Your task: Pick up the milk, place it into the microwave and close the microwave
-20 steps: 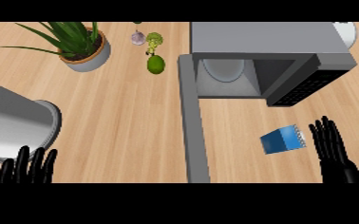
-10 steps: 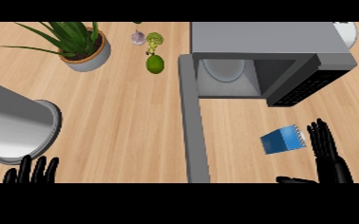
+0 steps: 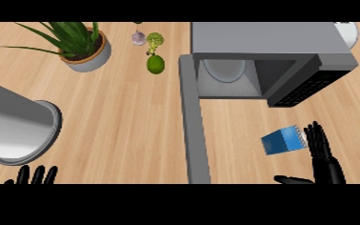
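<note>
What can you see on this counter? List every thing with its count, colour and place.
microwave: one, grey, upper right, door swung open
plate: one, pale, inside the microwave
milk carton: one, blue, counter, lower right
potted plant: one, green in grey pot, upper left
broccoli: one, green, top centre
round fruit: one, green, below the broccoli
bulb: one, pale purple, left of the broccoli
metal vessel: one, grey, left edge
right hand: one, black, open, right of the milk carton
left hand: one, black, open, lower left corner

Blue milk carton, grey microwave
</note>
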Robot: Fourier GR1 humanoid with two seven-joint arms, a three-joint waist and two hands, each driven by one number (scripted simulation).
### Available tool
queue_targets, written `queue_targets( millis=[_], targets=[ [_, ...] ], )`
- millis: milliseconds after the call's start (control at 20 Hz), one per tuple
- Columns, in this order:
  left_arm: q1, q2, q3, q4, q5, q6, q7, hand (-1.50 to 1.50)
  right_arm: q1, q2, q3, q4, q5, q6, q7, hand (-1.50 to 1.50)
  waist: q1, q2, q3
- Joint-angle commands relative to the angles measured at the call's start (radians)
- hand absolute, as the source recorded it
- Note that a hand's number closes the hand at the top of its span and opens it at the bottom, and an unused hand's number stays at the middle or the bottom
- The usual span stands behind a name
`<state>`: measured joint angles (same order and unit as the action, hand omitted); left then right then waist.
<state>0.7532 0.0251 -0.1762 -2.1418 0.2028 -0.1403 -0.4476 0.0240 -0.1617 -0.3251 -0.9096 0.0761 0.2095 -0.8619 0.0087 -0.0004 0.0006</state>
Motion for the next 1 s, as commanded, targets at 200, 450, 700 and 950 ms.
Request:
queue_targets(
  millis=[200,450,700,950],
  targets=[
    [-0.066,-0.005,0.013,-0.001,0.013,0.03,0.047,-1.5,-0.148,-0.04,0.001,0.28,0.039,-0.023,-0.184,-1.5,0.0,0.002,0.001],
    [0.019,-0.003,-0.002,0.044,0.004,-0.02,-0.061,-1.5,-0.087,-0.015,0.047,0.208,0.037,0.001,-0.192,-1.5,-0.002,-0.001,0.0],
    [-0.018,0.035,0.047,-0.022,0.07,-0.012,0.045,-1.5,-0.184,-0.006,0.041,0.265,0.006,-0.015,-0.113,-1.5,-0.002,0.0,0.0],
    [0.062,0.054,0.059,0.096,0.043,-0.095,-0.147,-1.5,-0.226,-0.019,0.009,0.328,-0.019,-0.056,-0.126,-1.5,0.003,0.0,0.0]
  ],
)
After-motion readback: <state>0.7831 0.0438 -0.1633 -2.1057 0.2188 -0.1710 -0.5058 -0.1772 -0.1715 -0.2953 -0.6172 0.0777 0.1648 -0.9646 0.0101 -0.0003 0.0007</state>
